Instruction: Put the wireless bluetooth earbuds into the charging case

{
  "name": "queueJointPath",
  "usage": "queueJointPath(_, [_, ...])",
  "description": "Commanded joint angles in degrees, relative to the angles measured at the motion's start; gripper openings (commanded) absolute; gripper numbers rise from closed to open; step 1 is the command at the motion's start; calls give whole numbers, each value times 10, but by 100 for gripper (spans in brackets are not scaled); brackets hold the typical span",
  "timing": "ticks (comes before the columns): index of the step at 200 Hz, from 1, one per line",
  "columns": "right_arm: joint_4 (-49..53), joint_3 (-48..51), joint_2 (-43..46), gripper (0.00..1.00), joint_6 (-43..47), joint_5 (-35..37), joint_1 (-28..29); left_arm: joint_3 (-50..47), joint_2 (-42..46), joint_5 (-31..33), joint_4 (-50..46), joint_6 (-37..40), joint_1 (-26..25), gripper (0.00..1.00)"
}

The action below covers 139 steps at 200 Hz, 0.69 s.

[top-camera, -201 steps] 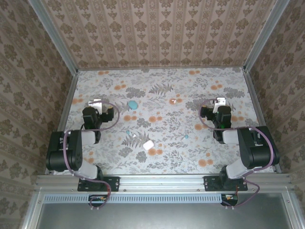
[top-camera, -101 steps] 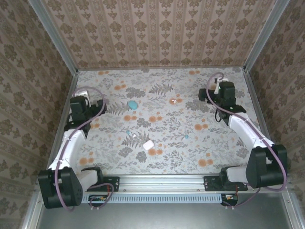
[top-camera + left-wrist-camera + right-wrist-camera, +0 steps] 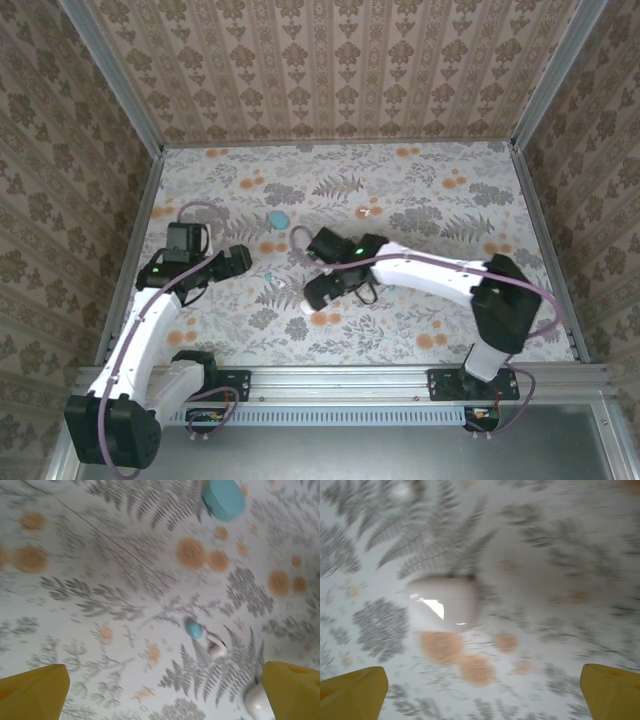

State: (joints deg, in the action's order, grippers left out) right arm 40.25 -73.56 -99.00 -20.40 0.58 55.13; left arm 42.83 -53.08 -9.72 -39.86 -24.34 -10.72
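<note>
Earbuds are lying loose: tiny, light, slick-looking; pinching across the body seems safest. Left gripper and right gripper are hovering wide open, empty.

The teal rounded plastic case is cut by the left wrist view's top edge, the glossy white rounded case by its bottom edge. Blur smears the floral-print tabletop under the right wrist.

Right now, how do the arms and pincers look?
The left arm and right arm match: white links, black joints, a purple cable, a small green light near the wrist. The left pincer and right pincer have yellow fingers.
</note>
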Motion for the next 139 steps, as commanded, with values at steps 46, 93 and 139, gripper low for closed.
queueJointPath(46, [90, -127, -132, 100, -7, 24, 54, -14, -13, -20, -44, -20, -29, 100])
queueJointPath(93, [105, -171, -184, 100, 4, 30, 53, -33, 31, -99, -6, -5, -26, 99])
queueJointPath(139, [104, -182, -216, 98, -2, 40, 49, -36, 46, -112, -4, 1, -19, 94])
